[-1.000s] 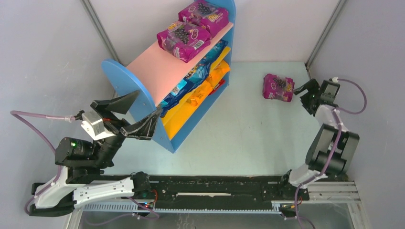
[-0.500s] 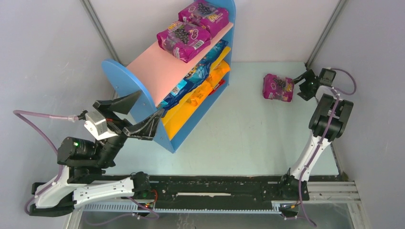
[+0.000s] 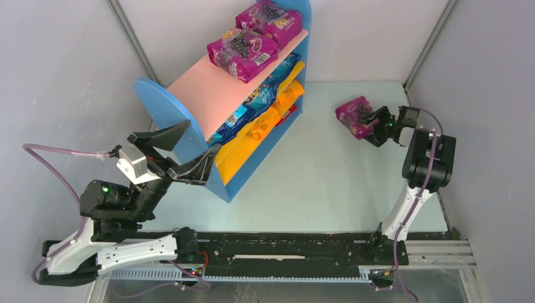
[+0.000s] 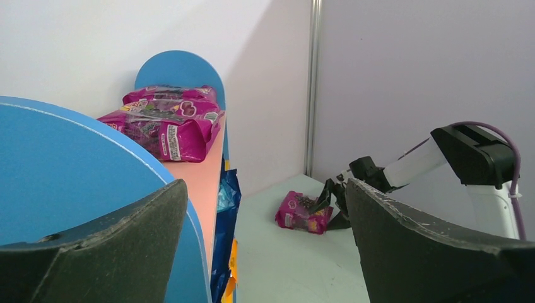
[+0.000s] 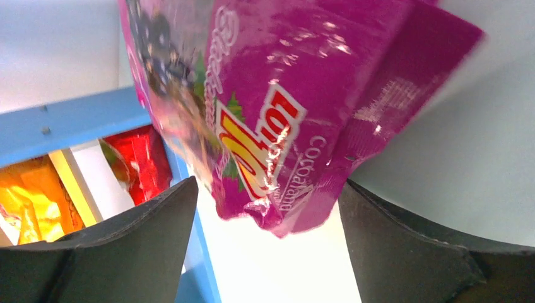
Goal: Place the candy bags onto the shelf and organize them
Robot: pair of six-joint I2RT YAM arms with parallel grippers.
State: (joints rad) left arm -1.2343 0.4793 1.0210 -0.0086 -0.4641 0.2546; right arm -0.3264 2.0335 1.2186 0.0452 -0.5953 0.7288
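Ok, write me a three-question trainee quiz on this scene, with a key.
1. Multiple choice: how many glossy purple grape candy bags lie on the pink top board of the blue-sided three-tier shelf? A one, B two, C four.
2. True or false: the left gripper is shut on a candy bag.
3. Fill in: the loose purple plastic bag on the pale table sits between the open fingers of the ___ gripper.
Key: 1 B. 2 false; it is open and empty. 3 the right gripper.
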